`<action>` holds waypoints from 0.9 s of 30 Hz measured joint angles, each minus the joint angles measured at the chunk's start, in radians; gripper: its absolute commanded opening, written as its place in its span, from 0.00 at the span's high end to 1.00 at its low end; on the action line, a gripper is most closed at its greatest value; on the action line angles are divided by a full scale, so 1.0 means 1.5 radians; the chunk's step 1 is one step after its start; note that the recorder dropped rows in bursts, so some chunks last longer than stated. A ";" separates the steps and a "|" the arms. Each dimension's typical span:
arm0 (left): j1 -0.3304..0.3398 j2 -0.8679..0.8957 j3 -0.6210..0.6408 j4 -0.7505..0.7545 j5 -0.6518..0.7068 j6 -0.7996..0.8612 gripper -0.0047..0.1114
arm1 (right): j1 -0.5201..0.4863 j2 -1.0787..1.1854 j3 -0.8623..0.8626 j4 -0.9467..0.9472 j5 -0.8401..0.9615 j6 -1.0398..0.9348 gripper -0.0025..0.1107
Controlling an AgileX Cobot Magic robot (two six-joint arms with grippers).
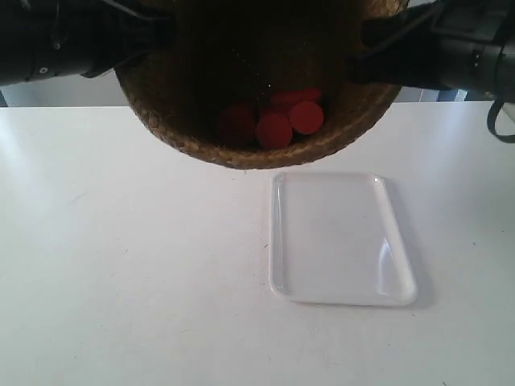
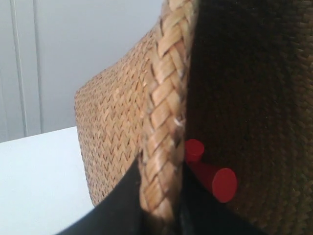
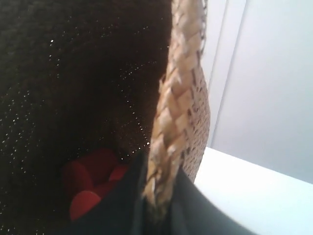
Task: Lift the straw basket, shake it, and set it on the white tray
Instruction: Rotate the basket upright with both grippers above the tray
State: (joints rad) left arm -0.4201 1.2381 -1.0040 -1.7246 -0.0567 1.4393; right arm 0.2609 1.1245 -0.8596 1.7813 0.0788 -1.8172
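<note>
The straw basket (image 1: 241, 149) hangs in the air at the top of the exterior view, tipped so its dark inside faces the camera. Red cylinders (image 1: 278, 121) lie inside it. My left gripper (image 2: 161, 205) is shut on the braided rim (image 2: 166, 98), one black finger outside, one inside. My right gripper (image 3: 159, 200) is shut on the opposite rim (image 3: 178, 88) the same way. The white tray (image 1: 342, 240) lies flat on the table below and in front of the basket, with nothing on it.
The white table (image 1: 129, 273) spreads under the basket and around the tray. Both black arms (image 1: 48, 40) reach in from the top corners of the exterior view. A pale wall (image 2: 73, 58) stands behind.
</note>
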 measured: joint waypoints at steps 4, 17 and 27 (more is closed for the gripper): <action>0.001 0.016 -0.021 0.000 0.007 -0.035 0.96 | -0.050 0.023 -0.021 -0.006 0.047 0.013 0.98; 0.004 0.088 -0.029 0.000 -0.008 -0.101 0.96 | -0.101 0.102 -0.039 -0.158 0.127 0.262 0.98; 0.003 0.131 -0.038 0.000 -0.034 0.013 0.96 | -0.144 0.120 -0.088 -0.556 0.224 0.645 0.98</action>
State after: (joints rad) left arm -0.4158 1.4339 -1.0610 -1.7246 -0.1072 1.4585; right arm 0.0442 1.3042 -0.9923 0.9471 0.4142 -0.8498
